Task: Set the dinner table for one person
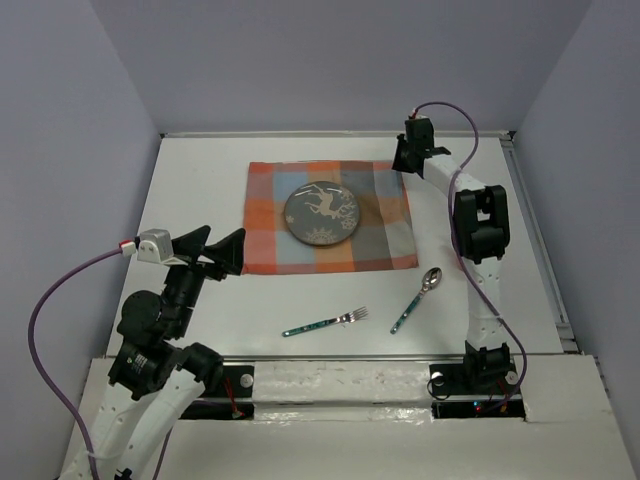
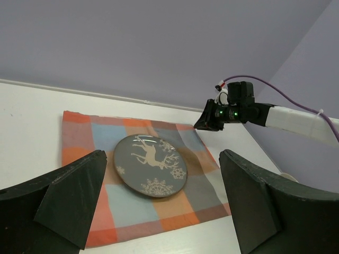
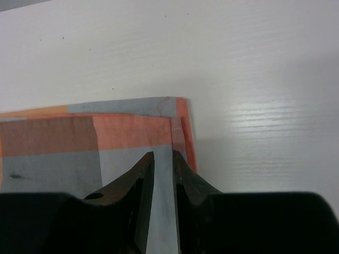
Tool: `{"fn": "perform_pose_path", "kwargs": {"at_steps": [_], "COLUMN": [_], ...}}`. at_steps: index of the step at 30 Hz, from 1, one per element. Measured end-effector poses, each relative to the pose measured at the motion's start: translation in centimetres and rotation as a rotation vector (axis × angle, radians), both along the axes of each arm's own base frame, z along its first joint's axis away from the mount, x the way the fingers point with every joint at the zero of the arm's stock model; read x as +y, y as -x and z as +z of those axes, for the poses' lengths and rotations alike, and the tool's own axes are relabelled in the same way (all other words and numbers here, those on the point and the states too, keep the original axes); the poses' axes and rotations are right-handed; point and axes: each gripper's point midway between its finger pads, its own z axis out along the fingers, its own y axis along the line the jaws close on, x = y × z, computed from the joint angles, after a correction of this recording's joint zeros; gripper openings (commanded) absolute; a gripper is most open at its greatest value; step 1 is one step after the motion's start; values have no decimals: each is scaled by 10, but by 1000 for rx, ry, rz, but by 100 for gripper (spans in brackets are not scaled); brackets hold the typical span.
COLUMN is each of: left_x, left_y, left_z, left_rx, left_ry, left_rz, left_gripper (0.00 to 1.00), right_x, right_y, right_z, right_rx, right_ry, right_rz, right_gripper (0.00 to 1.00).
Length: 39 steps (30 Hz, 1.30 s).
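Lying flat under everything, the worktop [image 1: 200,200] is a matte white rectangle with a faint wood grain, and it fills the floor of a grey-walled booth. A woven placemat [image 1: 385,235] in orange, grey and pale blue plaid sits on its far half, hemmed at the edge, with one far corner slightly folded over. A round, glossy grey plate [image 1: 321,215] printed with a white deer and snowflakes rests near the middle of the cloth. Closer to the arm bases, on bare white surface, lie a metal fork [image 1: 325,323] and a metal spoon [image 1: 418,298], both with dark patterned handles, angled and well apart from each other. The left tool [image 1: 222,240] hangs above the worktop just off the placemat's near-left corner, its blunt black wedge-shaped fingers spread wide with nothing between them. The right tool [image 3: 162,154] reaches over the placemat's far-right corner; its curved dark fingers [image 3: 143,174] stand narrow, leaving only a slit with cloth showing through it, and I cannot tell whether they pinch the fabric. Open white surface runs along the left, the far side and the right of the cloth, while the right arm stands beside the spoon.
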Motion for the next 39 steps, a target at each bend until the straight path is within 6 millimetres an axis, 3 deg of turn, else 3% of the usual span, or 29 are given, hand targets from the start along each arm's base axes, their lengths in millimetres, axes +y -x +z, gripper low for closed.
{"fn": "perform_pose_path", "kwargs": {"at_steps": [13,18,21,26,30,39], "left_x": [1,1,1,2,2,2], "left_y": [-1,-2,-2,-3,-3,-4], "left_z": [-1,-1,-1,-1,-2,-2], "left_rx": [3,4,4,5,7,9], "left_ry": [-2,-4,-5,-6,-8,-9], "left_rz": [6,8,9,14,14,16], "left_gripper": [99,99,99,99,99,99], "right_x": [-6,-6,-6,-7,-9,-8], "right_y": [-9,-10,-11,-13,-15,-19], "right_z": [-24,-23,-23,-20,-19,-24], "right_rx": [21,18,16,11,8,10], "right_ry": [39,41,42,56,72,72], "right_rz": [-23,-25,-26,-22,-22,-16], "right_gripper": [26,24,38,42,40,22]}}
